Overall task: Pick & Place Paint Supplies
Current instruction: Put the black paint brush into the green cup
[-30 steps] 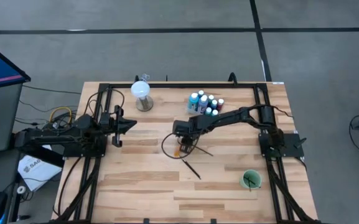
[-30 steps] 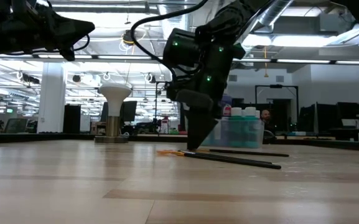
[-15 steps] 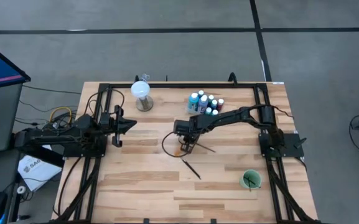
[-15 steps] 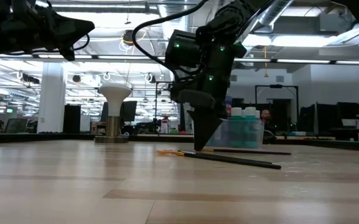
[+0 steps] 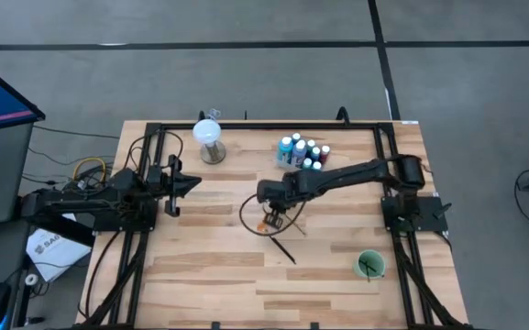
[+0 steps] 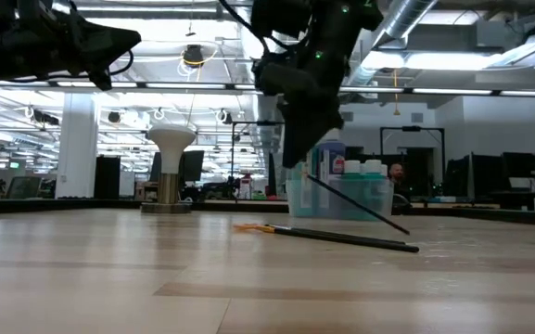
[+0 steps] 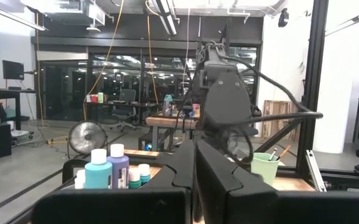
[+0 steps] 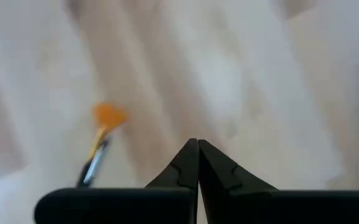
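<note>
Taking the cluster of small white-capped paint bottles [image 5: 303, 152] near the far edge of the light wooden desk [image 5: 200, 275] as the reference, the right end effector [image 6: 297, 160] hangs in the air just in front of them, toward the middle of the desk and clear of the surface. It is clenched on a thin dark-handled paintbrush [image 6: 360, 207]. That brush slants down from the closed fingers, and its free end is low over the wood before the bottles in the low view. A second thin dark brush with an orange tip [image 6: 341, 237] lies flat on the desk in front of the bottles, a little nearer the front edge than the held one. Its orange bristles [image 8: 107, 117] show beside the pinched fingertips in the right wrist view. A pale green cup [image 5: 369, 265] with dark brush handles in it stands well apart from the bottles, toward the front right part of the desk. A white globe on a round base [image 5: 209, 137] stands to the left of the bottles, along the same far edge. The left end effector [image 5: 191, 183] waits farther left of the bottles, beyond the globe, its fingers pressed together with nothing between them.
</note>
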{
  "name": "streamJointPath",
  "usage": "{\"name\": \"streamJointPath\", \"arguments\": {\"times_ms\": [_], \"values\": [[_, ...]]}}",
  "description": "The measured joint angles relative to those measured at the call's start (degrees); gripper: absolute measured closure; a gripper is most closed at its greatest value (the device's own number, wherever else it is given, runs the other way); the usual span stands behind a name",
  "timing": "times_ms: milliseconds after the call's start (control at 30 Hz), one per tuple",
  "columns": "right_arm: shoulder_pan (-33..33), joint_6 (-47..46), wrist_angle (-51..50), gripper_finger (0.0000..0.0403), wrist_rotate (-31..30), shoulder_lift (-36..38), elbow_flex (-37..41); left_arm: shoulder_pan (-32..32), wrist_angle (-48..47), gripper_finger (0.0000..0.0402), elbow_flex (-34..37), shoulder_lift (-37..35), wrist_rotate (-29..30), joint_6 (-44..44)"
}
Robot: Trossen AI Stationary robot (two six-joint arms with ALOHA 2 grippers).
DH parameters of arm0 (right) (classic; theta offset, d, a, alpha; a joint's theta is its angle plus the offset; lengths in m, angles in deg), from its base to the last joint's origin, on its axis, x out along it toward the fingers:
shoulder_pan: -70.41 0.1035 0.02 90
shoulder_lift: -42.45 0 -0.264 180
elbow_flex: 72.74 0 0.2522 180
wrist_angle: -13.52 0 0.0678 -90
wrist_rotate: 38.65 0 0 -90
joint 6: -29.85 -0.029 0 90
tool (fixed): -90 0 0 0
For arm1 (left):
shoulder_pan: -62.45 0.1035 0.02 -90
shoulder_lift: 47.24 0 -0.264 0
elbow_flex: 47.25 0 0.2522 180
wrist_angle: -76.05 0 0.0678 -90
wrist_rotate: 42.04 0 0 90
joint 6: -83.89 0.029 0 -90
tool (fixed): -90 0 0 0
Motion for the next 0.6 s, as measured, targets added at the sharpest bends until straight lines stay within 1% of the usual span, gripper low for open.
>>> {"name": "streamJointPath", "arguments": {"times_ms": [100,200,400,600], "values": [[2.55,-1.77,0.14,0.0403,-4.65,2.62,0.15,0.01,0.04,0.04,0.0,0.02,-0.01,0.0],[5.62,-3.77,-0.12,0.0403,-7.85,6.1,-0.23,0.01,0.07,0.04,0.0,0.02,-0.01,0.0],[10.58,-10.13,-5.4,0.0403,-17.05,10.58,-0.08,0.0,0.15,0.04,0.0,0.02,0.0,-0.01],[14.58,-15.3,-10.42,0.0403,-22.04,13.53,-0.14,0.01,0.33,0.04,-0.01,0.02,-0.01,0.0]]}}
